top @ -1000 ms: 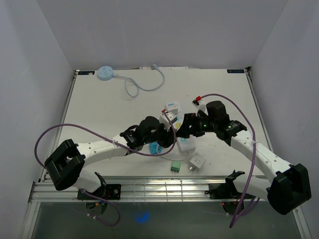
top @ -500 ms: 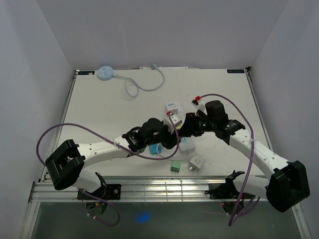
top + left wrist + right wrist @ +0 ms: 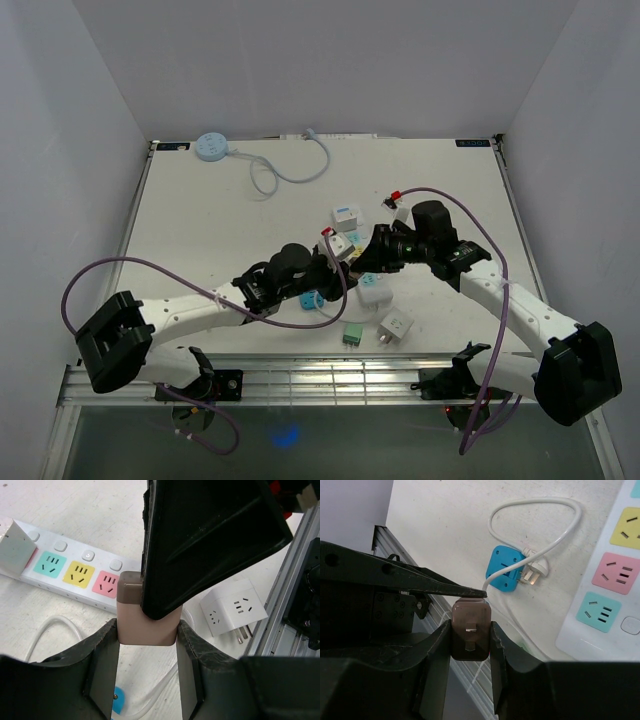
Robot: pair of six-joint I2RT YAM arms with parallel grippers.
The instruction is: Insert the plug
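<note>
Left gripper [image 3: 147,642] and right gripper [image 3: 471,642] are clamping the plug [image 3: 131,611].
Long axis is lying across left fingers [image 3: 106,666], prong [image 3: 470,628] facing back along the right gripper.

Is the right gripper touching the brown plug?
Touching. The right wrist view shows the right gripper pinching the plug tight on both sides, with no gap.

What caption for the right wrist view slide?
Right claw shut on the brown plug, held over the table near a blue adapter, a looped white cable and the power strip.
</note>
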